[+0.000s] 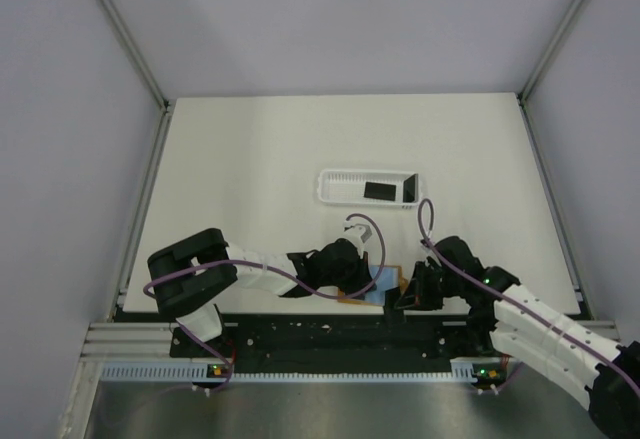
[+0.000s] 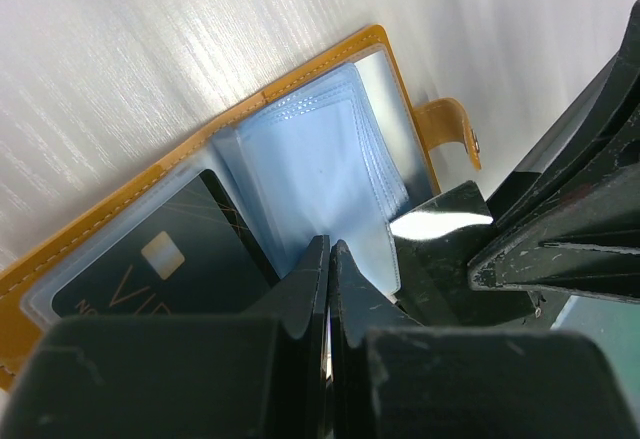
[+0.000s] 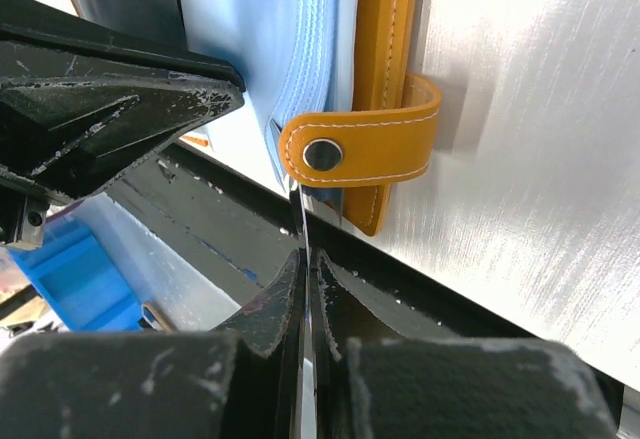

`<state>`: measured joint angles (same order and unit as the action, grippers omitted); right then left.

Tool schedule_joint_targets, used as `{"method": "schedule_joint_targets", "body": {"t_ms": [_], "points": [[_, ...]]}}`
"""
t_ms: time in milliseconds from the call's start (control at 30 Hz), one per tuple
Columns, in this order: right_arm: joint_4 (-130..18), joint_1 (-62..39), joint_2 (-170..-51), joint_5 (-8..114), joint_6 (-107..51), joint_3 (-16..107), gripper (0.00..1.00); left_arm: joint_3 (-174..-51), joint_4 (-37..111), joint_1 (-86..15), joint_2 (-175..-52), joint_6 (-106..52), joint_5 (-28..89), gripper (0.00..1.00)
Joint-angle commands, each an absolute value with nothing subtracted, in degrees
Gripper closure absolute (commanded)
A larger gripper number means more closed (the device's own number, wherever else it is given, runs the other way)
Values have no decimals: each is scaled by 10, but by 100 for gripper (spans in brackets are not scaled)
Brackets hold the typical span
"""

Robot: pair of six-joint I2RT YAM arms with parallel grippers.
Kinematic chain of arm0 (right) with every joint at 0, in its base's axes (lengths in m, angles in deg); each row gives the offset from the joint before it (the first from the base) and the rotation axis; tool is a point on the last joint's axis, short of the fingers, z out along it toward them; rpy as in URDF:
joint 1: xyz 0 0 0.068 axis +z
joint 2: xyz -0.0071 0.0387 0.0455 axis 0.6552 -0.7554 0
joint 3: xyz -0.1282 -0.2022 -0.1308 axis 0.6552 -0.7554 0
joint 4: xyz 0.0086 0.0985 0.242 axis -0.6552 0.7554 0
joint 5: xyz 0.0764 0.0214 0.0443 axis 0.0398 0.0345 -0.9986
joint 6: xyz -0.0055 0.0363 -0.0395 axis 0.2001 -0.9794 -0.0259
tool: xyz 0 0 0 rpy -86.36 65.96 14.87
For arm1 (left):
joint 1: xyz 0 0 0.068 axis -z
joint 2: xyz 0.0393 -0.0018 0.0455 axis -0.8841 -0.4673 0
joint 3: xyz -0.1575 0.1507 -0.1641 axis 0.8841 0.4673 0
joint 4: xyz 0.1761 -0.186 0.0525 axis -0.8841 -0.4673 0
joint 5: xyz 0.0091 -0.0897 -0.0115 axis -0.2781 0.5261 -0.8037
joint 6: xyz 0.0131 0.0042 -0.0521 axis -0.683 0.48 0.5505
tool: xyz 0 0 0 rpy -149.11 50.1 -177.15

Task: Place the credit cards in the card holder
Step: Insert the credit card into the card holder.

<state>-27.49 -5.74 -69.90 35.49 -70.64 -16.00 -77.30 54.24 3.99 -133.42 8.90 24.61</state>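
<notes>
So the card holder [image 1: 378, 284] lay open and flat on the table [image 1: 250, 159], right at the near edge, with both arms crowded over it. The left gripper [image 2: 331, 249] was closed at the bottom edge of the holder's blue plastic sleeves [image 2: 320, 149]. From where I stood it looked like it was pinching one sleeve page, probably to hold a pocket open and stop the holder sliding. The right gripper [image 3: 305, 259] sat just on the tab [image 3: 360, 144] side of the holder, clamped on a dark credit card [image 2: 445, 249] held edge-on, aimed at the sleeves to slide in. One VIP card [image 2: 160, 269] was already tucked in the holder's far pocket. Well beyond the holder, the white tray [image 1: 330, 181] had two more dark cards [image 1: 379, 190], so I'd guess plenty was left to do.
</notes>
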Motion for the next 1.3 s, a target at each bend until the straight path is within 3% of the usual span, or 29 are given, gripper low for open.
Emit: {"method": "schedule_joint_targets", "body": {"t_ms": [0,333,967,1267], "points": [[-310,-50,-676,387,-728,-182,100,-757,469,41,-1334,74,234,100],[-331,-50,-598,442,-788,-218,100,-765,466,40,-1306,70,243,100],[-470,-49,-664,394,-768,-240,100,-766,402,40,-1202,60,229,100],[-493,-50,-682,371,-752,-228,100,-707,350,40,-1123,83,155,100]]}}
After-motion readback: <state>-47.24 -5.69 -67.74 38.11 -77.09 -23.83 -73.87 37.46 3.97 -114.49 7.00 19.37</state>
